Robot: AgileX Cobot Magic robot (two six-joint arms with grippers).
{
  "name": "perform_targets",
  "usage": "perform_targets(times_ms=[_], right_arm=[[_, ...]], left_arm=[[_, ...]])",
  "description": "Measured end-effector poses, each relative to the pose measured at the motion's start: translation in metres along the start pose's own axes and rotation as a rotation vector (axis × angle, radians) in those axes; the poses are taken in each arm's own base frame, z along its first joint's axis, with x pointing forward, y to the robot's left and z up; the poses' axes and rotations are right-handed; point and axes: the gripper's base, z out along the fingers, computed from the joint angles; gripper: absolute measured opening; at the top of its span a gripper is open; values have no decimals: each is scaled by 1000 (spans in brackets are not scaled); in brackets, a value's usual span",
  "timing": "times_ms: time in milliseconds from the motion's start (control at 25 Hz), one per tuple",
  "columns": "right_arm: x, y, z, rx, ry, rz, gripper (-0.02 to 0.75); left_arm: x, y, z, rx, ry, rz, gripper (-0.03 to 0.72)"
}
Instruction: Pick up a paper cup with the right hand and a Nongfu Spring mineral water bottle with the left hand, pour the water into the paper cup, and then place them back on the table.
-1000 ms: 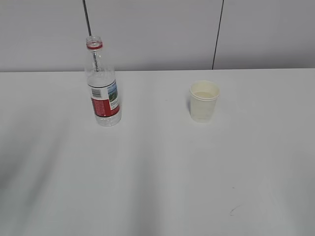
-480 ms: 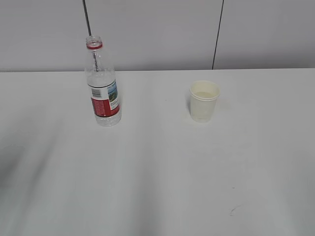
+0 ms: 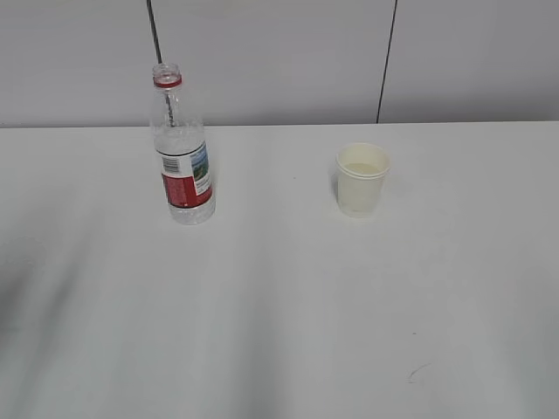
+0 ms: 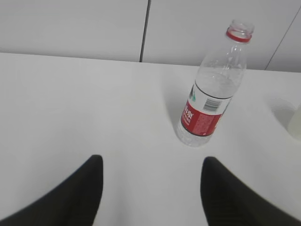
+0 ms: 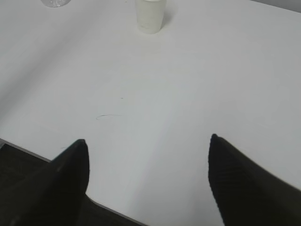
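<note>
Uncapped bottle (image 3: 182, 148) and cup (image 3: 362, 180) stand upright, well apart, on the tabletop (image 3: 279, 314). Both end effectors, left (image 4: 150, 188) and right (image 5: 148, 176), gape empty; a careless approach could topple either.

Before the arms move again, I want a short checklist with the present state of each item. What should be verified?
1. Tall clear plastic bottle with red neck ring stands upright on the white tabletop: ok.
2. Bottle has no cap: ok.
3. Small cream paper cup upright, apart from the bottle: ok.
4. Left tool open, empty, short of the bottle: ok.
5. Right tool open, empty, far from the cup: ok.
6. Liquid level in cup: cannot tell.
</note>
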Motion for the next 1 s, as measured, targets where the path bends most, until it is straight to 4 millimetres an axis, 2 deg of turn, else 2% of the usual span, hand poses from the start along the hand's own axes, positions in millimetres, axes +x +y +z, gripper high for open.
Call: perform_targets(times_ms=[280, 440, 720, 840, 1000], right_arm=[[0, 0, 0, 0, 0, 0, 583], [0, 0, 0, 0, 0, 0, 583], [0, 0, 0, 0, -2, 0, 583], [0, 0, 0, 0, -2, 0, 583], [0, 0, 0, 0, -2, 0, 583]], left_arm=[[10, 5, -1, -59, 110, 20, 404], [15, 3, -12, -56, 207, 24, 404], [-4, -8, -62, 32, 333, 80, 404], [-3, -7, -88, 51, 437, 106, 404], [2, -4, -119, 95, 491, 164, 404]])
